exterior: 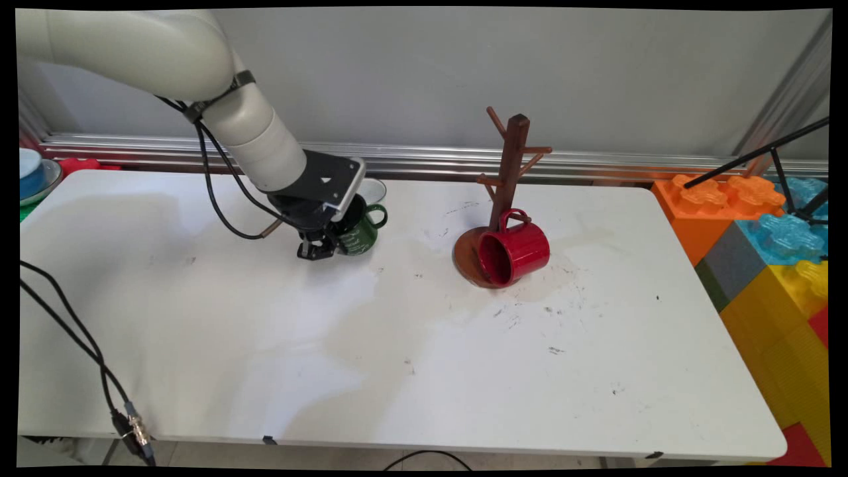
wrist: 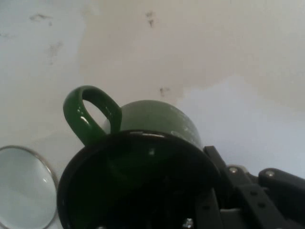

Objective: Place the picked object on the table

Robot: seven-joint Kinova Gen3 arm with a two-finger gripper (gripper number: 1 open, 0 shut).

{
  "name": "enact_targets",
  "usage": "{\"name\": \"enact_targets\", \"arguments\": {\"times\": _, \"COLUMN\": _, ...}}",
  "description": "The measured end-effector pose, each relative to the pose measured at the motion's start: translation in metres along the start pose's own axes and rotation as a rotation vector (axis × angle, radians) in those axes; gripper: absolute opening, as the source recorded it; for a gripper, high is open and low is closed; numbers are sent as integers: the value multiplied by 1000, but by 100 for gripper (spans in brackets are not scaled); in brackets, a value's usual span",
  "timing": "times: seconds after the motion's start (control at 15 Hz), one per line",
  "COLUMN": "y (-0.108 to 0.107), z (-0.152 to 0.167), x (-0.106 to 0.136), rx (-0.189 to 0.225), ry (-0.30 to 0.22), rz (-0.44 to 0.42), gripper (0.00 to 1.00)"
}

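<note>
My gripper (exterior: pixel 317 250) is low over the table (exterior: pixel 397 344) at the back left, shut on the rim of a dark green mug (exterior: pixel 361 233). The mug (wrist: pixel 152 124) fills the lower middle of the hand view, tilted with its dark mouth towards the camera and its handle up and to the left. One finger (wrist: pixel 248 195) lies outside the wall on the right; the other is hidden. A white cup (exterior: pixel 373 189) stands just behind the green mug, and its rim (wrist: pixel 24 186) shows at the lower left of the hand view.
A brown wooden mug tree (exterior: pixel 510 165) stands at mid-table, with a red mug (exterior: pixel 515 252) hanging by its handle from a low peg of the tree. Large coloured blocks (exterior: pixel 762 232) line the right edge. Blue plates (exterior: pixel 33 173) sit far left. Black cables (exterior: pixel 99 371) cross the front left.
</note>
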Motion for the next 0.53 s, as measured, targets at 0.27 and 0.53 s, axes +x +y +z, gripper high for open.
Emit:
{"name": "enact_targets", "arguments": {"times": 0.27, "y": -1, "z": 12, "x": -3, "rx": -27, "ry": -18, "rz": 9, "gripper": 0}}
{"name": "enact_targets", "arguments": {"times": 0.53, "y": -2, "z": 22, "x": -5, "rx": -50, "ry": -26, "rz": 10, "gripper": 0}}
